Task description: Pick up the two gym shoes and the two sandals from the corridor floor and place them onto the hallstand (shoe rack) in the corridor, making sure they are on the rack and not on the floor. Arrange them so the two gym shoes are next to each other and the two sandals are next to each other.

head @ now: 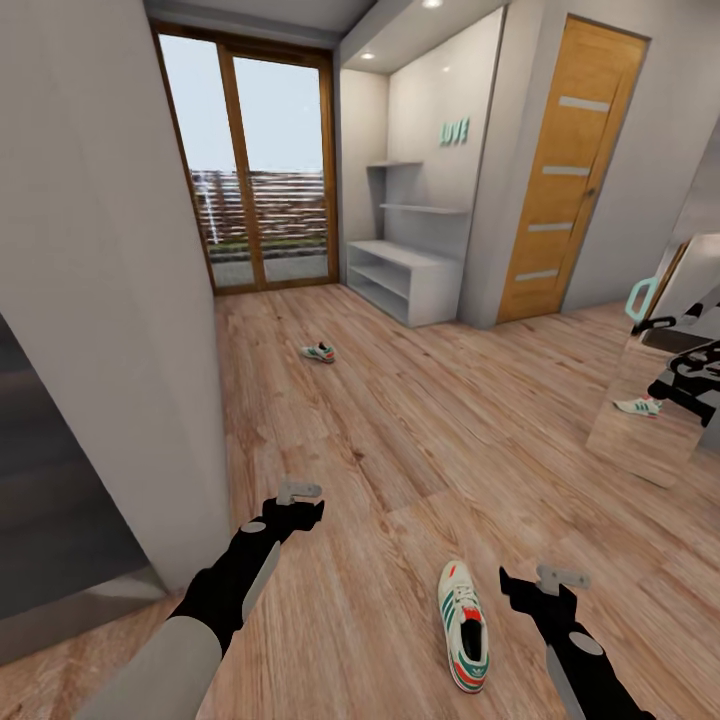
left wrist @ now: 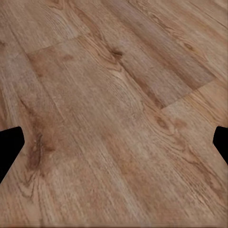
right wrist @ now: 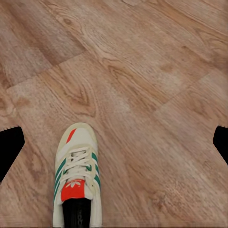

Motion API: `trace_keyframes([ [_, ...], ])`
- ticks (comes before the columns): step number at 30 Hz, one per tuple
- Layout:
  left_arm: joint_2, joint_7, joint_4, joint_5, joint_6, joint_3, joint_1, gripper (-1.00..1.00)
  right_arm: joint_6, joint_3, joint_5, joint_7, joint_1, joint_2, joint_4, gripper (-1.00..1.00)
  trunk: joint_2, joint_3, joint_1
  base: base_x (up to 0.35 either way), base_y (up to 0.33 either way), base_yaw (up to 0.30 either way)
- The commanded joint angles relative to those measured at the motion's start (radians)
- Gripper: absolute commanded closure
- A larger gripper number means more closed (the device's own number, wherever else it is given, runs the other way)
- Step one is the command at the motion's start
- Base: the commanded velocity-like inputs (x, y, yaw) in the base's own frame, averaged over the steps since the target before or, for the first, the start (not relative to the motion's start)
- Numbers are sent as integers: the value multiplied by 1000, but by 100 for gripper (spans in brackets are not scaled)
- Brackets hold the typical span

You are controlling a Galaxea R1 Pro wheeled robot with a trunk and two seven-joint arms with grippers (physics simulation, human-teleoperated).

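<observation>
- The near gym shoe (head: 464, 622) is lying flat on the corridor floor (head: 420, 440), close in front of the robot, with its toe pointing away from the robot and its opening facing up (white, with green stripes and a red-orange tongue).
- The right tool (head: 545, 580) is hovering just beside this shoe, on its right side, not touching it. In the right wrist view the shoe (right wrist: 77, 178) is showing on the planks, and the two dark fingertips (right wrist: 9, 147) are standing far apart at the edges of the picture, so the tool is spread wide and is gripping nothing.
- The left tool (head: 298, 497) is hanging over bare floor, well apart from the shoe. In the left wrist view its fingertips (left wrist: 8, 147) are also standing wide apart over the wood planks (left wrist: 114, 114), so it is spread and is carrying nothing.
- The second gym shoe (head: 319, 352) is lying farther away on the floor, about in the middle of the corridor, between the robot and the hallstand.
- A mirror panel (head: 665, 380) is leaning at the right wall and is reflecting a shoe and a part of the robot.
- The hallstand (head: 405, 280) is standing at the far end, in a niche beside the wooden door (head: 565, 170), with stepped shelves and the mint letters (head: 454, 131) above it. Its low shelves are looking bare from here.
- A glass door (head: 255, 170) is closing the far end of the corridor.
</observation>
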Motion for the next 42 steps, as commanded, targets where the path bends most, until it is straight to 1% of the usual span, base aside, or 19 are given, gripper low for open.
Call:
trace_keyframes([
  [1,0,0,-2,1,6,-1,0,-100,3,0,0,0,0,0,-1,-100,-8,-6,4,0,0,0],
  [8,0,-1,-7,1,-2,0,0,-100,3,-1,0,0,0,0,-1,-100,-57,-39,31,0,0,0],
  [11,-2,-1,-46,2,-34,0,-1,-100,3,0,0,0,0,0,-1,-100,-78,-53,42,0,0,0],
  [16,-17,-1,-98,2,-50,-1,-1,-100,2,0,2,0,0,0,1,-100,-113,-77,61,0,0,0],
  [22,-18,-2,-114,2,-51,-1,-1,-100,1,1,8,0,0,2,1,-100,-114,-108,64,0,0,0],
  [30,-18,-2,-119,2,-52,-1,-1,-100,-44,3,10,0,0,4,1,-100,-116,-141,68,0,0,5],
  [37,-18,-2,-120,2,-53,-1,-1,-100,-51,1,8,0,0,3,1,-100,-116,-144,68,0,0,157],
  [42,-18,-2,-120,2,-52,-2,-1,-100,-52,2,8,0,0,3,2,-100,-116,-145,68,0,0,55],
])
